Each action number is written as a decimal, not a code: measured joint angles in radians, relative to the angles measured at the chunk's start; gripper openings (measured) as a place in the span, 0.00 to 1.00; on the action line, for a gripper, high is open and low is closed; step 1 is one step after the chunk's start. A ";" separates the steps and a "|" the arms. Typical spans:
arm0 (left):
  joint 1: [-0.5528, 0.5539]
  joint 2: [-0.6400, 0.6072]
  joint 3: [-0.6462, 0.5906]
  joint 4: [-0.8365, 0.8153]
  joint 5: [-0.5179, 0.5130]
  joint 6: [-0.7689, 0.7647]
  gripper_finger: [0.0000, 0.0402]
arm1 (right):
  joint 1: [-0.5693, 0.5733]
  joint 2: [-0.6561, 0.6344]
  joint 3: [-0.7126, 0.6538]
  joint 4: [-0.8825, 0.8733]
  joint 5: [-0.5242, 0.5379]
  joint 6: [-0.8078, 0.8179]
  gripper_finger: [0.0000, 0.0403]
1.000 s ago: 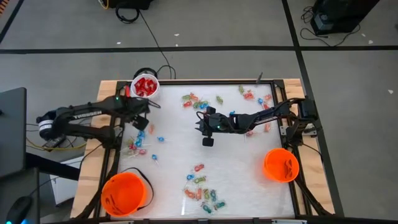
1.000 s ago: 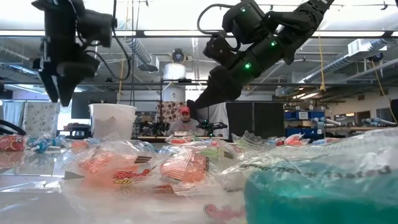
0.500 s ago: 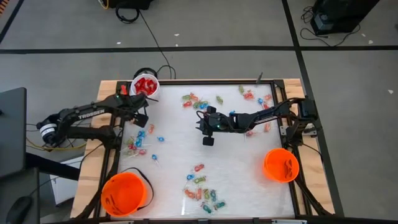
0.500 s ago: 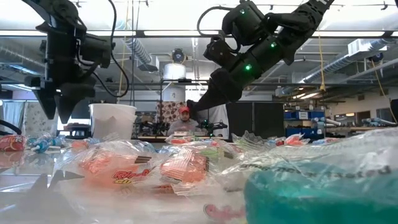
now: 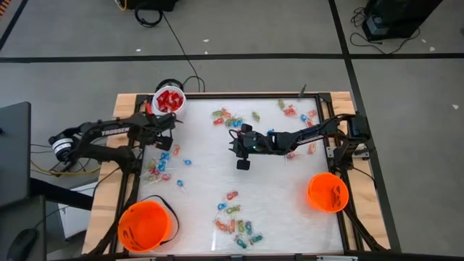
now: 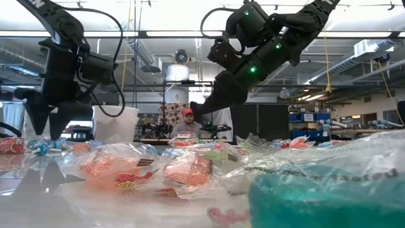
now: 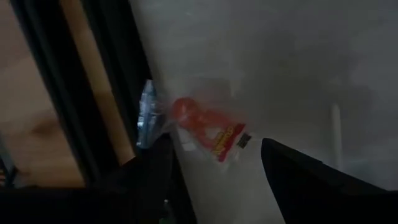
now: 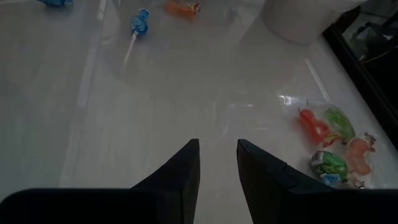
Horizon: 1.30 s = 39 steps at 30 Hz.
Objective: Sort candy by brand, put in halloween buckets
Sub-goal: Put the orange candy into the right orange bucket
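A red candy packet point(image 7: 208, 127) lies on the counter point(image 7: 298, 68) between the left gripper's point(image 7: 214, 162) spread, empty fingers point(image 7: 311, 180); the right gripper's point(image 8: 217, 163) fingers stand slightly parted, empty.

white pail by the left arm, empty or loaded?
Loaded. The high view shows the white pail holding red packets, heaped about to its rim.

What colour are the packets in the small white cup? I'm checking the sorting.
Red packets in the small white cup; high view.
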State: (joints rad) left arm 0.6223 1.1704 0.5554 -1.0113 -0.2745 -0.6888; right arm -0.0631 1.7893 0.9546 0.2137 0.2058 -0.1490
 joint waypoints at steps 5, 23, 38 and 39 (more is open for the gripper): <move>0.000 0.035 -0.020 0.081 -0.001 -0.004 0.63 | 0.000 0.000 0.000 -0.001 0.000 -0.002 0.29; -0.039 0.067 0.025 0.146 0.037 0.116 0.10 | 0.000 0.000 0.000 -0.007 0.000 -0.031 0.29; -0.277 0.005 0.171 0.415 0.359 0.420 0.10 | 0.057 -0.053 0.021 -0.046 -0.050 0.019 0.29; -0.298 0.010 0.171 0.457 0.368 0.420 0.10 | 0.066 -0.057 0.022 -0.040 -0.050 0.024 0.30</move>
State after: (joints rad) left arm 0.3240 1.1801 0.7261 -0.5548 0.0937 -0.2684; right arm 0.0031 1.7322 0.9771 0.1734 0.1558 -0.1253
